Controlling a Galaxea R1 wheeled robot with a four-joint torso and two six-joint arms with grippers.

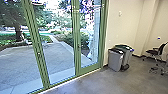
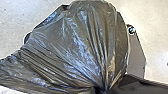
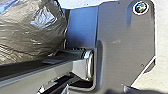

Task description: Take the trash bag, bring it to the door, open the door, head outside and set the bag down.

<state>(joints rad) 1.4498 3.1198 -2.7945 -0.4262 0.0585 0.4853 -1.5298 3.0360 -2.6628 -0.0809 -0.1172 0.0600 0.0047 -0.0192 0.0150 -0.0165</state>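
In the left wrist view the black trash bag [image 2: 75,45] bulges out large and shiny. Its folds draw together into a tight neck, where my left gripper [image 2: 100,90] is shut on it. The right wrist view also has part of the trash bag [image 3: 30,30], beside the robot's own plate and jointed bar; how my right gripper stands cannot be told. Ahead and to the left in the head view, the glass door [image 1: 57,42] has a green frame and looks closed, with small dark hardware on its uprights.
Grey bins [image 1: 115,59] stand against the cream wall, right of the glass. An office chair [image 1: 156,52] is at the far right. Grey floor [image 1: 107,83] lies in front. Through the glass are a paved yard [image 1: 57,58], a tree trunk [image 1: 19,33] and bushes.
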